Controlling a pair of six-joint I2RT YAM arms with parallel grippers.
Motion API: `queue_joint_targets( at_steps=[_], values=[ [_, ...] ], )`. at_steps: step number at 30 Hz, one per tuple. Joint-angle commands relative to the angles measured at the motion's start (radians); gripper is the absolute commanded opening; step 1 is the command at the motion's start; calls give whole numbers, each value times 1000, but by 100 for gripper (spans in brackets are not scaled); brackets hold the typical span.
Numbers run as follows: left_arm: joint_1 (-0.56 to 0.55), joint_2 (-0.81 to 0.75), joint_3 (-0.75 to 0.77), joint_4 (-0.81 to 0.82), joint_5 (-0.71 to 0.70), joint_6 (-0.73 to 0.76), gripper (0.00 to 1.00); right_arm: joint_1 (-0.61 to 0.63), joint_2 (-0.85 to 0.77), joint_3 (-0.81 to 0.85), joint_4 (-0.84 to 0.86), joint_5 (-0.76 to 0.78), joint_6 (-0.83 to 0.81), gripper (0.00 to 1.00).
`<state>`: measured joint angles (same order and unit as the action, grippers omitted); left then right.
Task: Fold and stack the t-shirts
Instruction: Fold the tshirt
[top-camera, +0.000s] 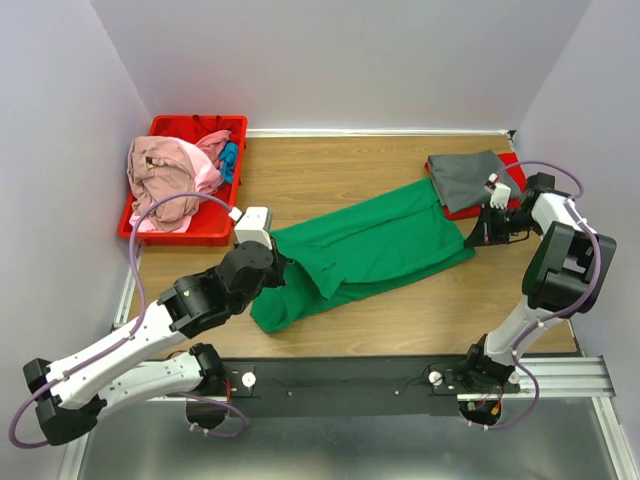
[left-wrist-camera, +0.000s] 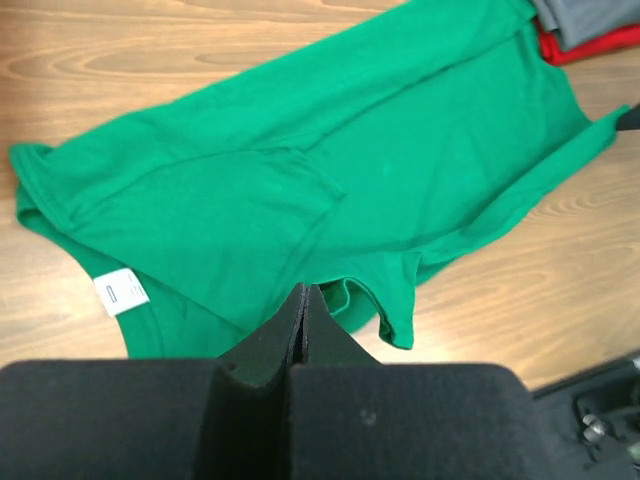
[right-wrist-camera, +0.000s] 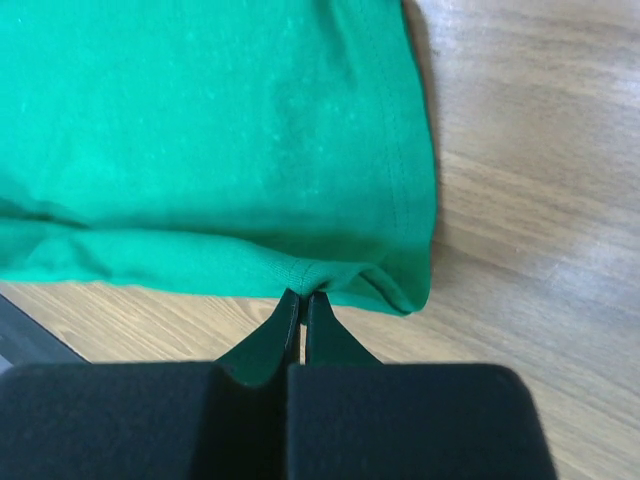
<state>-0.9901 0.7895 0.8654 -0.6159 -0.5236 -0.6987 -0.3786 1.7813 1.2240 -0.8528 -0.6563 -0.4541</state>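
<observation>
Count | green t-shirt (top-camera: 380, 245) 1 | grey t-shirt (top-camera: 465, 178) 1 | blue t-shirt (top-camera: 229, 158) 1

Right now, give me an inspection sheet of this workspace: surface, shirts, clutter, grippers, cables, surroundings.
Surface: wooden table, bare wood showing around the shirts.
Job's things: green t-shirt stretched diagonally mid-table, partly folded; grey t-shirt folded at the far right on a red item; pink t-shirts and a blue one heaped in the bin.
Clutter: red bin, far left corner.
Grippers: left gripper shut and empty above the green t-shirt; right gripper shut on its edge.
Cables: purple cable loops off the left arm, another off the right.
Surroundings: pale walls; nothing else seen.
</observation>
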Motion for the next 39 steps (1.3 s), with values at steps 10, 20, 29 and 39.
queue_joint_targets(
  at_steps=[10, 20, 29, 39],
  values=[
    [198, 66, -68, 238, 174, 177, 0, 7, 59, 57, 57, -58, 45, 1],
    [291, 88, -100, 271, 206, 211, 0, 12, 107, 81, 93, -98, 74, 1],
    [323, 102, -118, 289, 221, 226, 0, 37, 125, 108, 104, -103, 92, 1],
    [360, 125, -103, 303, 220, 257, 0, 63, 150, 155, 120, -97, 121, 1]
  ],
)
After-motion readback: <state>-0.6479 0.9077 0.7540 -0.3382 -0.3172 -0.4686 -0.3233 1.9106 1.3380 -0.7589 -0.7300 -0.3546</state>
